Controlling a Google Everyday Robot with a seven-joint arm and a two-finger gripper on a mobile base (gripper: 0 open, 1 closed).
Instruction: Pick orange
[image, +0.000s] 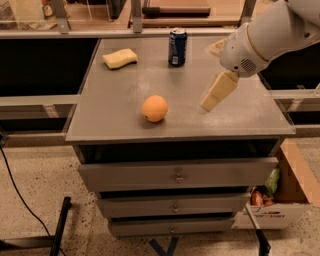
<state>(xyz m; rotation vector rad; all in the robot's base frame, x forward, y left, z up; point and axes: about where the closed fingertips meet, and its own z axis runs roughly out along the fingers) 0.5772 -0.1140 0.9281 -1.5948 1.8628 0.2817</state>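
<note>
The orange (154, 108) is a round, smooth orange fruit resting on the grey cabinet top (120, 95), near the front and a little left of centre. My gripper (216, 93) hangs from the white arm that comes in from the upper right. It is above the cabinet top, to the right of the orange and apart from it, with one cream finger showing side-on. Nothing shows in the gripper.
A blue soda can (177, 46) stands at the back centre. A pale yellow sponge (120, 58) lies at the back left. Drawers (175, 175) are below the top. A cardboard box (280, 200) with items sits on the floor at the right.
</note>
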